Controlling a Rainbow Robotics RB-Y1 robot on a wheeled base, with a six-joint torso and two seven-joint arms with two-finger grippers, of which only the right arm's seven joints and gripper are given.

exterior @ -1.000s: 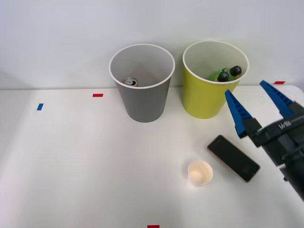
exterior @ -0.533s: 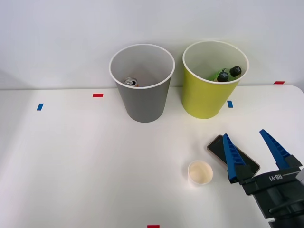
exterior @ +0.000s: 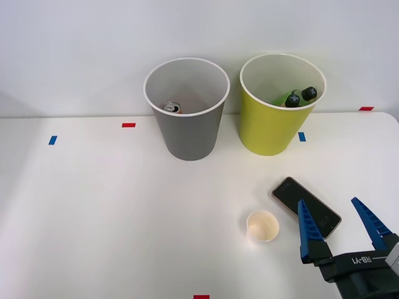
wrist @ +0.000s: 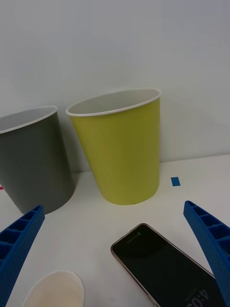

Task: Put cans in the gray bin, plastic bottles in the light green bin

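A white table [exterior: 93, 205] meets a pale wall [exterior: 75, 50]. Upper centre, the can [exterior: 171, 107] lies in the gray bin [exterior: 187, 134], bottles [exterior: 298, 96] in the light green bin [exterior: 268, 128]. Lower right, the right gripper [exterior: 340, 221] gapes empty over a smartphone [exterior: 299, 202], beside a paper cup [exterior: 262, 226].

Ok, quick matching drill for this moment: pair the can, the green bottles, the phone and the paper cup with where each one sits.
Things:
1. can
2. green bottles
3. phone
4. paper cup

Places:
A. on the table, left of the phone
B. inside the gray bin
C. flat on the table, just ahead of the open right hand
D. inside the lime bin

Pairs: 1-B, 2-D, 3-C, 4-A
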